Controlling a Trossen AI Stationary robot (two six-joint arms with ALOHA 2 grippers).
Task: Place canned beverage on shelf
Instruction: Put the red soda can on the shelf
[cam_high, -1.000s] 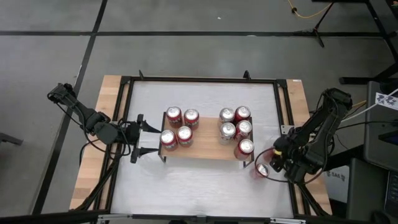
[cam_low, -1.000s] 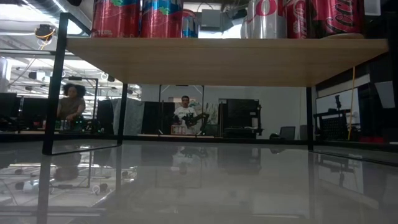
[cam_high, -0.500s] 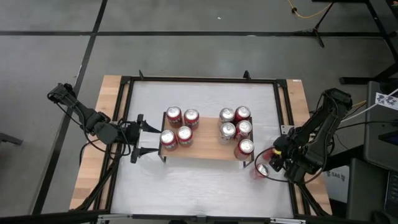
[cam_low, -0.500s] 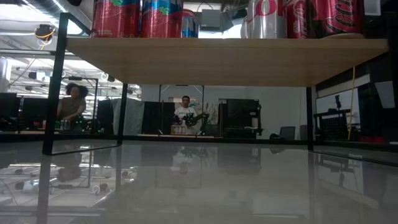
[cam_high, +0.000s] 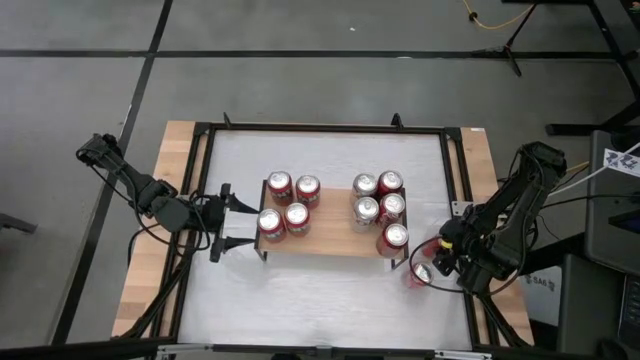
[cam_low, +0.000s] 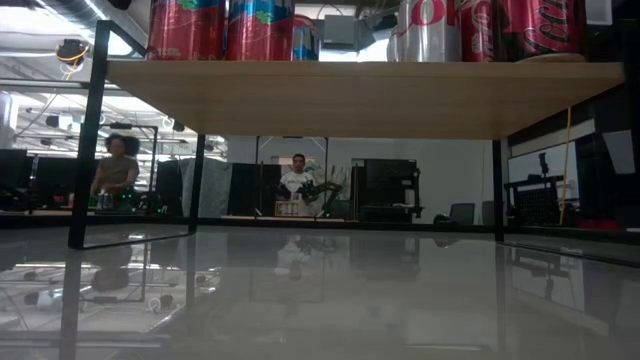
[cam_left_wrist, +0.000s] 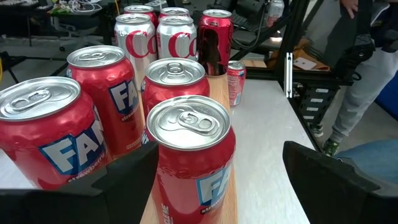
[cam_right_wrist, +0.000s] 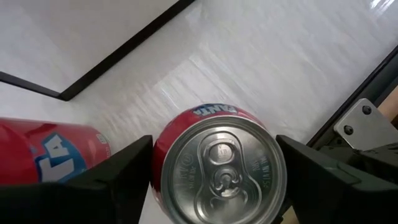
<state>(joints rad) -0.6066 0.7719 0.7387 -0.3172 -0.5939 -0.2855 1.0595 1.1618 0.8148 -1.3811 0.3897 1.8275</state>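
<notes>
Right wrist view: can (cam_right_wrist: 221, 165) between claw (cam_right_wrist: 214, 171) fingers.

The shelf (cam_high: 330, 240), a low rack with a light wooden plank top and thin black frame legs, stands mid-table and carries nine upright cans: four red ones at its left end and five at its right, some red and some silver. One more red canned beverage (cam_high: 419, 274) stands upright on the white tabletop just off the shelf's right front corner, its silver lid up.
</notes>
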